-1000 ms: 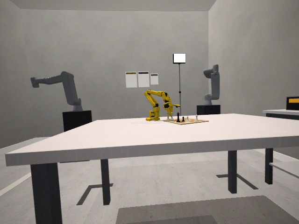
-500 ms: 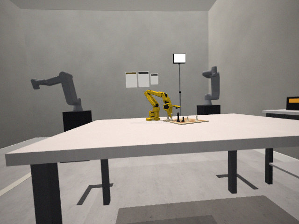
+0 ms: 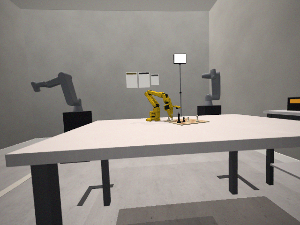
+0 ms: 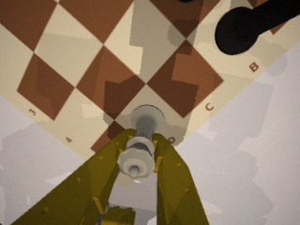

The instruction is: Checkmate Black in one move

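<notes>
The small chessboard (image 3: 186, 121) lies on the white table beside my yellow arm (image 3: 157, 104). In the wrist view my gripper (image 4: 138, 159) is shut on a white piece with a small knob on top (image 4: 141, 150). Its round base (image 4: 146, 114) is over the board's corner region near the edge letter D (image 4: 172, 140). I cannot tell whether the base touches the board. A tall black piece (image 4: 239, 28) stands near the edge letter B; it also shows in the exterior view (image 3: 178, 117). In the exterior view my gripper (image 3: 170, 115) points down at the board's left end.
A small black piece (image 3: 183, 119) and two white pieces (image 3: 188, 118) (image 3: 197, 118) stand further along the board. Two grey robot arms on black pedestals (image 3: 72, 101) (image 3: 212, 96) and a lamp stand (image 3: 180, 84) are behind the table. Another table (image 3: 283, 113) is at the right.
</notes>
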Available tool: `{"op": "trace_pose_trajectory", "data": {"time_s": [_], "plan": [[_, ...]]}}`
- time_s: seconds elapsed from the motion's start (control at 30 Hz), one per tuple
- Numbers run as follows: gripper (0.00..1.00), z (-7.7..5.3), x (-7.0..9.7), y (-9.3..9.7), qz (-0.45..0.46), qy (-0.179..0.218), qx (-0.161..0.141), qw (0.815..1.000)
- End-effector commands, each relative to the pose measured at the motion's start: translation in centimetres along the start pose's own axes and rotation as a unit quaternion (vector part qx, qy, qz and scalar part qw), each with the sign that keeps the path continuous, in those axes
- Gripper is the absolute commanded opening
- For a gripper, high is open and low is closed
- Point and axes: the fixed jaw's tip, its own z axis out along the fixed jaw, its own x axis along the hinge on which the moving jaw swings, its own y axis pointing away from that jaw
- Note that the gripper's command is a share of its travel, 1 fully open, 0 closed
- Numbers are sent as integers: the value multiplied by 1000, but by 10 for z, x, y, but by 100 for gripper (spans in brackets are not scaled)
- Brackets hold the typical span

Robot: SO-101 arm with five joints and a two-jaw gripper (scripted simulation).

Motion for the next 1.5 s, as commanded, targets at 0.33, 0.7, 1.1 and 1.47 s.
{"op": "trace_pose_trajectory", "data": {"time_s": [0.33, 0.7, 1.1, 1.47], "plan": [[0, 0, 2, 1, -4, 5, -1, 1000], [0, 0, 1, 0, -4, 5, -1, 1000], [7, 0, 1, 0, -4, 5, -1, 1000], [12, 0, 1, 0, -4, 5, -1, 1000]]}}
